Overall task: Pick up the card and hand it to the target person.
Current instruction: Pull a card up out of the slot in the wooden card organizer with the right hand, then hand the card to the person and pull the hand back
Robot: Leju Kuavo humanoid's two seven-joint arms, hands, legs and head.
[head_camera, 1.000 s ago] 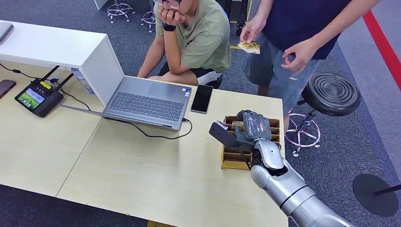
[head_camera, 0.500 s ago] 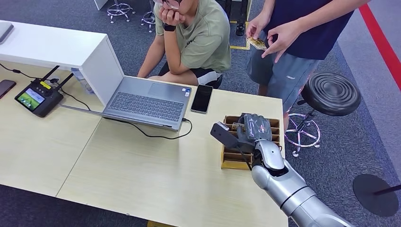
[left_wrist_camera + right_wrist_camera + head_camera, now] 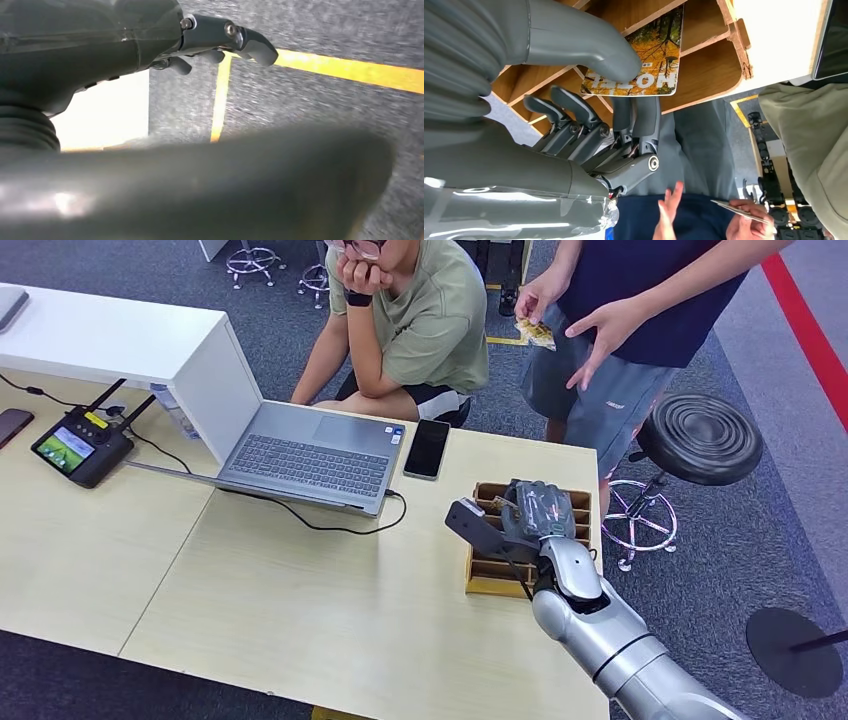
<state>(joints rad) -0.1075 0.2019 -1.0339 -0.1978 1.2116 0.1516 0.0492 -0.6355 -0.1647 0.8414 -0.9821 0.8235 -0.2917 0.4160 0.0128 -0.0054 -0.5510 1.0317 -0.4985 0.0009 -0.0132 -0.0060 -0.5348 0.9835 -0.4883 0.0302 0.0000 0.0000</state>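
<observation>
An orange autumn-picture card [image 3: 644, 55] sticks up from a slotted wooden card holder [image 3: 480, 580] at the table's right edge. My right hand [image 3: 535, 512] is over the holder and pinches that card [image 3: 503, 505] between its thumb [image 3: 589, 50] and the fingers [image 3: 644, 120] beneath it. A standing person in a dark shirt [image 3: 640, 290] is just beyond the table, holding a few cards [image 3: 535, 332] in one hand with the other hand [image 3: 605, 335] spread open. My left hand [image 3: 225, 35] hangs over the carpet with nothing in it.
A laptop [image 3: 310, 455] with a cable and a black phone [image 3: 427, 448] lie left of the holder. A seated person [image 3: 420, 320] leans at the far table edge. A black stool [image 3: 700, 438] stands right of the table. A controller with a screen [image 3: 75, 448] sits far left.
The standing person kept hold of their cards and now spreads the other hand open in front of them. My right hand stays on the card at the holder.
</observation>
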